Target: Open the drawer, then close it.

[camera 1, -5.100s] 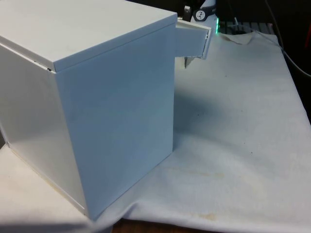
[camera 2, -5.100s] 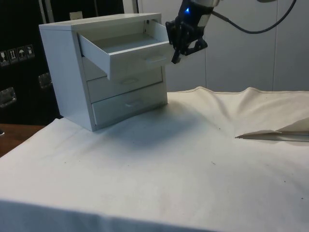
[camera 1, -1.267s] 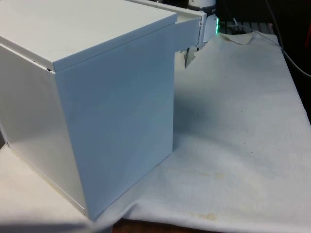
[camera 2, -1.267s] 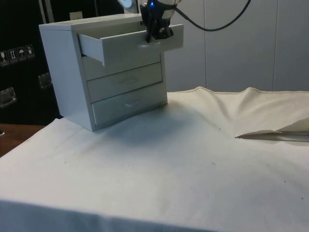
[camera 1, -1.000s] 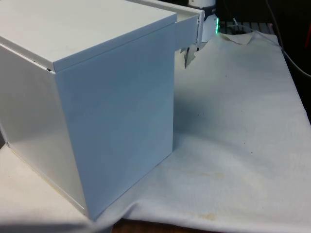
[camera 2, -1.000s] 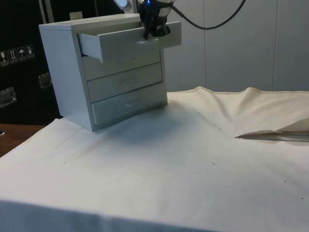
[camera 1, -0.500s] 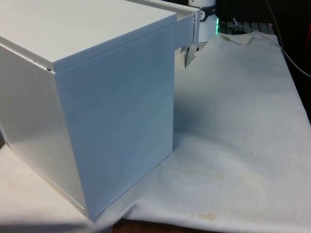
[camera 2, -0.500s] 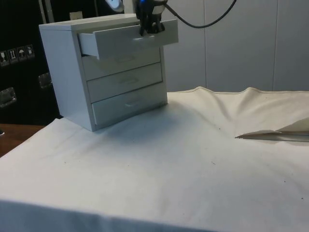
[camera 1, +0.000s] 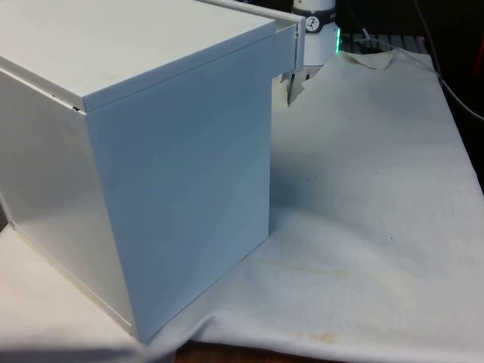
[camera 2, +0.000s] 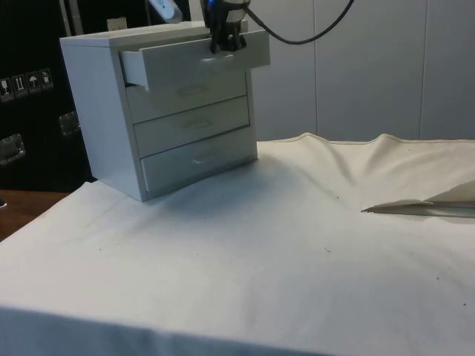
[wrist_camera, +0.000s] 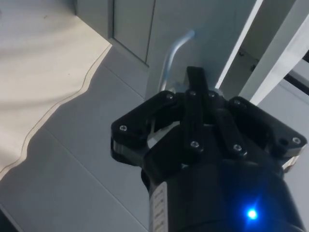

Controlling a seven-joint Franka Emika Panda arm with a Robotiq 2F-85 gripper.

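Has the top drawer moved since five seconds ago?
Yes. The top drawer has slid back into the chest and sticks out less, with the claw against its front.

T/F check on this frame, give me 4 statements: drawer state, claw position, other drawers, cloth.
1. The top drawer is fully shut. False: it juts out of the chest.
2. The claw is against the top drawer's front. True.
3. The bottom drawer is pulled out. False: it sits flush, like the one above it.
4. The white cloth is rumpled at the side view's right. True.
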